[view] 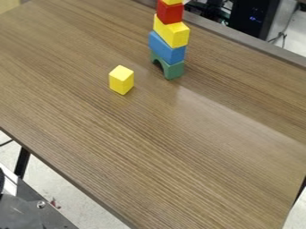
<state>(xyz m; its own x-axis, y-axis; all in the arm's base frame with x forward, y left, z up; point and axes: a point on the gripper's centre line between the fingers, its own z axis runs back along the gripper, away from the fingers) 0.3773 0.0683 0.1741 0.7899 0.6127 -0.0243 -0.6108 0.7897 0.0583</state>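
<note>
Yellow block [121, 80] near stacked blocks [166, 48]

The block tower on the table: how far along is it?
Done, by the look of it: a tower with a green arch at the bottom, then a blue block, a yellow block, a red block and a top yellow piece. In hand: I can't tell. Possibly left: the loose yellow block standing apart on the table.

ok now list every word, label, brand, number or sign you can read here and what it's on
None can be read.
Lone yellow block, stacked blocks, tabletop: no lettering seen.
Black case behind the table: small blue marks, too small to tell if they are text.
</note>
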